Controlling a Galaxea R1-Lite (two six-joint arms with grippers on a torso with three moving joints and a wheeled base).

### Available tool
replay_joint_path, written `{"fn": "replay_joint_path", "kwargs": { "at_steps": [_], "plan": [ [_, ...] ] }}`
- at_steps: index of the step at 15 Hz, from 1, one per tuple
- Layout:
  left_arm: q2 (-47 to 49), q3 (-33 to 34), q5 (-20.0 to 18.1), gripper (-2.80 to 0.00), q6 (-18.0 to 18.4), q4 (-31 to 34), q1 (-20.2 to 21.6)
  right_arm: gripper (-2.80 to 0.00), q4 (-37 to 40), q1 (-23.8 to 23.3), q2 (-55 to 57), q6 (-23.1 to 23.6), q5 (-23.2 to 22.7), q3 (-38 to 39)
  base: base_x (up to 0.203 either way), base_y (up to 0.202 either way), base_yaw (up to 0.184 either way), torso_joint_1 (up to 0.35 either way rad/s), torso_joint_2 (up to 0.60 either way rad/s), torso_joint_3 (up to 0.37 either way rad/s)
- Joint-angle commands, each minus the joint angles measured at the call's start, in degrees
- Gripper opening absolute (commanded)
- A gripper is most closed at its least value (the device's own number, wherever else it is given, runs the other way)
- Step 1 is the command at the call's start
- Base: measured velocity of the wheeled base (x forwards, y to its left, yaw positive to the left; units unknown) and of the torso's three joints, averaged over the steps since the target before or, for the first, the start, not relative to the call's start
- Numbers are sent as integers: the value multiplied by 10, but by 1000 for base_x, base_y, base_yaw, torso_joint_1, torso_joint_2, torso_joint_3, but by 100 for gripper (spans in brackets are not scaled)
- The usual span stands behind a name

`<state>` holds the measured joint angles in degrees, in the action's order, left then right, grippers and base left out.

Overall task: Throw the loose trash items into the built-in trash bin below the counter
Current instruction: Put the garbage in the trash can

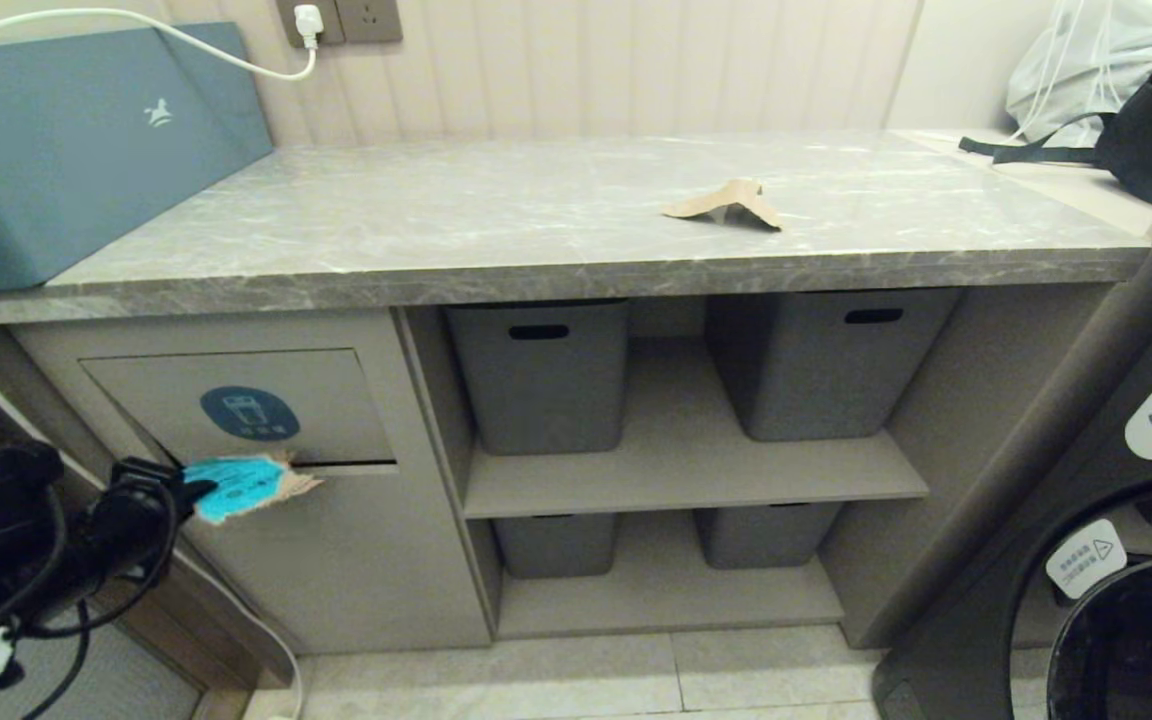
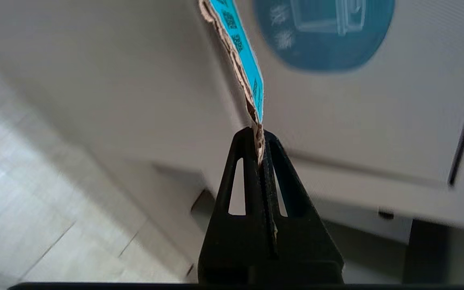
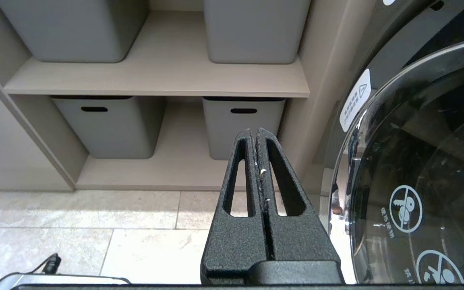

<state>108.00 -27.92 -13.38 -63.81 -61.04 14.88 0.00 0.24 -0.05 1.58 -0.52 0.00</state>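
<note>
A beige ribbed wall panel [image 1: 636, 70] rises behind four grey plastic storage tubs [image 1: 541, 375] on beige wooden shelves [image 1: 686, 460]; pale stone floor tiles [image 1: 586, 680] lie below them.

Polished veined stone counter [image 1: 496, 215], torn corrugated cardboard scraps [image 1: 246, 486], matt grey plastic tubs [image 1: 541, 375], rough-textured black tool [image 3: 259, 133].

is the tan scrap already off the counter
No, the tan scrap lies on the counter, while the left gripper holds the cyan scrap by the bin flap.
</note>
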Motion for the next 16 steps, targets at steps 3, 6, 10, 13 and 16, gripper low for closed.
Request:
{"fn": "replay_joint_path", "kwargs": {
  "at_steps": [3, 6, 10, 13, 16],
  "plan": [
    [102, -91, 17, -280, -30, -10, -29, -280, 0, 0, 0, 1, 2, 0, 0, 0, 0, 0, 0, 0],
    [138, -148, 105, -280, -90, -10, -84, -280, 0, 0, 0, 2, -1, 0, 0, 0, 0, 0, 0, 0],
    [162, -211, 185, -280, -142, -10, -119, -280, -1, 0, 0, 3, -1, 0, 0, 0, 0, 0, 0, 0],
    [197, -249, 227, -280, -153, -8, -122, -280, -1, 0, 0, 3, -1, 0, 0, 0, 0, 0, 0, 0],
    [222, -284, 255, -280, -151, -5, -122, -280, -1, 0, 0, 3, -1, 0, 0, 0, 0, 0, 0, 0]
  ]
}}
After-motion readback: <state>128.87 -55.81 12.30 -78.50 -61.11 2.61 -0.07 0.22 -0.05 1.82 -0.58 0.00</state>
